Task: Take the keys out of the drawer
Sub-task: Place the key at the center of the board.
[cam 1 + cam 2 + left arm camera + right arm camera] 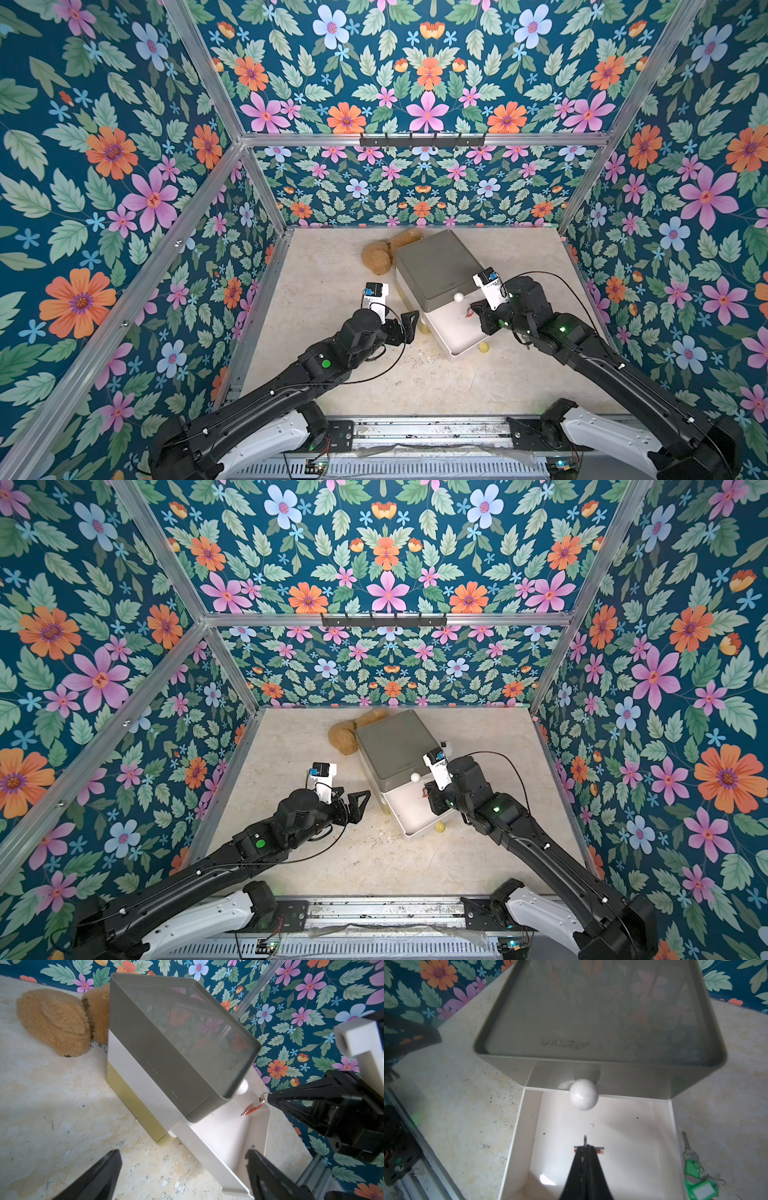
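In both top views we see the right pincer [471, 309] clamped shut over the open white drawer [449, 328] of a small cabinet [436, 266]. A speck of red at its tip is the red-tagged key [468, 313]. The cabinet's round white knob [458, 297] sits just beyond the tip. The left pincer [405, 326] hovers over the desk [332, 374] with its jaws apart and nothing between them, close to the drawer's side wall. A brown plush toy [377, 257] lies far ahead of it, against the cabinet's back corner.

From the left wrist we look between the spread fingers [270, 1178] of the left pincer [182, 1152], with the drawer's near corner close to one fingertip. Across the drawer, the right pincer [269, 1097] pinches a metal ring. From it the red-tagged key [252, 1108] dangles just below the tip, over the inside of the drawer.

From the right wrist, the two jaws of the right pincer [586, 1148] are pressed together on the key, which shows edge-on as a thin bar with red ends crossing the tip. The drawer's bare white floor lies beneath it, and the knob [584, 1094] is straight ahead. Off to one side of this pincer, outside the drawer's wall [673, 1136], the green-tagged keys [691, 1169] lie flat on the desk.
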You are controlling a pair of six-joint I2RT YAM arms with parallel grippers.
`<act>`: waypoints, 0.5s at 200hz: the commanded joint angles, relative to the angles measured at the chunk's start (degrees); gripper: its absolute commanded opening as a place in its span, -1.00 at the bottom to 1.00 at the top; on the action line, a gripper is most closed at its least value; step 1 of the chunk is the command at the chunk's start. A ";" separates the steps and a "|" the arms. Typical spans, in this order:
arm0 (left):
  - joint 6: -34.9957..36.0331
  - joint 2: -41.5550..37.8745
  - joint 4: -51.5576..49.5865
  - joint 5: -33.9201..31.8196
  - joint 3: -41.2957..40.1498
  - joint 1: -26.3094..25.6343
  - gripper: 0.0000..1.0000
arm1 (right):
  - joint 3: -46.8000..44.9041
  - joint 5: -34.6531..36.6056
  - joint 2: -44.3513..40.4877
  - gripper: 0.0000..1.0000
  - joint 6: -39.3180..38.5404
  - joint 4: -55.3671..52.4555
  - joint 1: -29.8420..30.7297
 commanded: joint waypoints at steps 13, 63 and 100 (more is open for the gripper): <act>-0.68 0.10 1.99 0.53 0.31 0.03 0.99 | -0.37 2.61 -2.55 -1.00 8.19 4.75 -0.46; 0.77 2.33 1.90 3.68 2.17 0.03 0.99 | -0.25 14.16 -5.96 -1.00 22.58 4.36 -0.59; 1.68 4.53 2.00 6.03 4.04 -0.05 0.99 | 3.08 24.29 -5.97 -1.00 32.48 -3.72 -0.67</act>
